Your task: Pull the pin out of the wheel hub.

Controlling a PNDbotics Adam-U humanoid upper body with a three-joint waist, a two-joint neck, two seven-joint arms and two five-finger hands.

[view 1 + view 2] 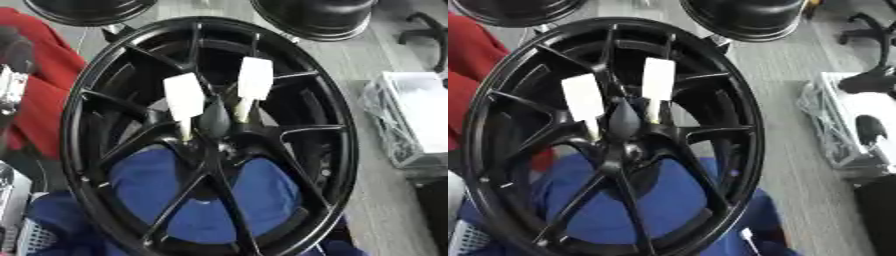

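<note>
A large black spoked wheel hub (210, 140) stands tilted and fills most of both views. Two pale pins with flat white heads stick out near its centre, either side of the dark pointed centre cap (214, 120): the left pin (185, 102) and the right pin (253, 82). At the left edge a blurred dark and silver part, apparently my left hand (10, 75), is well clear of the pins. A dark part at the right edge of the right eye view looks like my right hand (871, 130), also away from the hub. Neither hand touches a pin.
Blue cloth (201, 200) lies behind and under the hub. Red fabric (44, 90) is at the left. Two more black wheels (315, 17) stand at the top. A clear bag on a white box (411, 120) sits right, with an office chair base (868, 30) beyond.
</note>
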